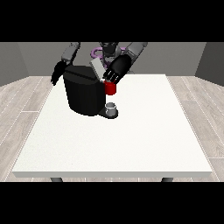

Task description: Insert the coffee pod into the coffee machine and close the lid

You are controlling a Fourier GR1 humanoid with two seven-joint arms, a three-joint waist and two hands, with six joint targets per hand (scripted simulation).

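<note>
The black coffee machine stands on the white table at the back left. Its grey lid is tilted up. A red thing at the machine sits at the machine's front right. The hand at the view's right is right above the red thing and beside the lid. A grey thing that I cannot tell for the pod rests on the machine's low base, below the red thing. The hand at the view's left hangs by the machine's left side with relaxed fingers and holds nothing.
The table's near edge runs across the bottom of the view. Its right edge lies far from the machine. The robot's torso is behind the machine.
</note>
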